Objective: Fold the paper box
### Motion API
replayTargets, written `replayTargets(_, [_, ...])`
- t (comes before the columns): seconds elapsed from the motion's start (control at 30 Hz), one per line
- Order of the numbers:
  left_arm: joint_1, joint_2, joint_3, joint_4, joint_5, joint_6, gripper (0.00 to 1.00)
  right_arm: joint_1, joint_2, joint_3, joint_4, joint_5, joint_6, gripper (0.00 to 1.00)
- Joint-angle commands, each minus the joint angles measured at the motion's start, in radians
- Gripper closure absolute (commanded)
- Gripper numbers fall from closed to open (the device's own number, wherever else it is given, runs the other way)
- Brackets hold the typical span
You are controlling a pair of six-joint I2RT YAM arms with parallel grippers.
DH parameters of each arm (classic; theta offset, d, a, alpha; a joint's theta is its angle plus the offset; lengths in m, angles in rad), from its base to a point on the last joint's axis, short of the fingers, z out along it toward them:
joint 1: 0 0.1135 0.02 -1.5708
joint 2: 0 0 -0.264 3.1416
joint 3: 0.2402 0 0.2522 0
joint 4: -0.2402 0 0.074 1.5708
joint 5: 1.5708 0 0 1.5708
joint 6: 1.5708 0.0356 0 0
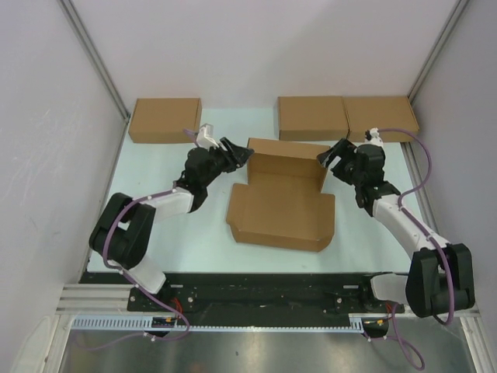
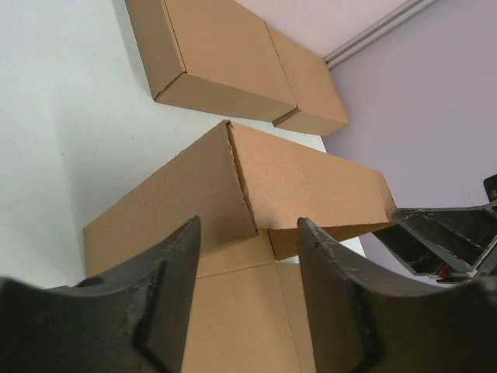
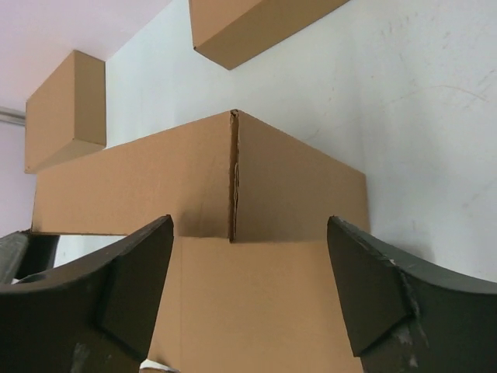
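The paper box (image 1: 283, 206) lies in the middle of the table as a brown cardboard sheet, with its back wall and two side flaps raised at the far end. My left gripper (image 1: 238, 152) is open at the raised back-left corner (image 2: 233, 179), with nothing between its fingers. My right gripper (image 1: 330, 159) is open at the raised back-right corner (image 3: 234, 175), also empty. The flat lid panel (image 1: 279, 225) points toward the arm bases. The right gripper's fingers (image 2: 443, 237) show in the left wrist view beyond the box.
Three compact brown cardboard boxes stand along the back: one at the far left (image 1: 165, 119) and two side by side at the far right (image 1: 312, 117), (image 1: 380, 117). Grey walls enclose the table on both sides and behind.
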Motion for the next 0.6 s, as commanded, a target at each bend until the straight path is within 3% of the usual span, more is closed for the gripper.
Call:
replayTargets(0.0, [0.017, -0.123, -0.004, -0.052, -0.002, 0.049, 0.4, -0.006, -0.085, 0.019, -0.099, 0.037, -0.058, 0.13])
replayTargets(0.17, [0.02, -0.287, -0.045, -0.144, -0.089, 0.084, 0.36, 0.05, -0.21, 0.024, -0.211, 0.193, -0.173, 0.1])
replayTargets(0.2, [0.02, -0.322, -0.085, -0.156, -0.118, 0.076, 0.36, 0.11, -0.221, 0.021, -0.233, 0.225, -0.196, 0.1])
replayTargets(0.3, [-0.012, -0.475, -0.163, -0.3, -0.334, 0.008, 0.37, 0.252, -0.234, -0.024, -0.267, 0.441, -0.268, 0.13])
replayTargets(0.37, [-0.09, -0.581, -0.199, -0.493, -0.563, -0.043, 0.38, 0.291, -0.212, -0.062, -0.239, 0.497, -0.27, 0.13])
replayTargets(0.47, [-0.225, -0.673, -0.232, -0.673, -0.753, -0.075, 0.39, 0.296, -0.166, -0.131, -0.147, 0.554, -0.247, 0.16])
replayTargets(0.57, [-0.308, -0.741, -0.274, -0.819, -0.786, -0.13, 0.39, 0.288, -0.126, -0.151, -0.045, 0.593, -0.265, 0.18])
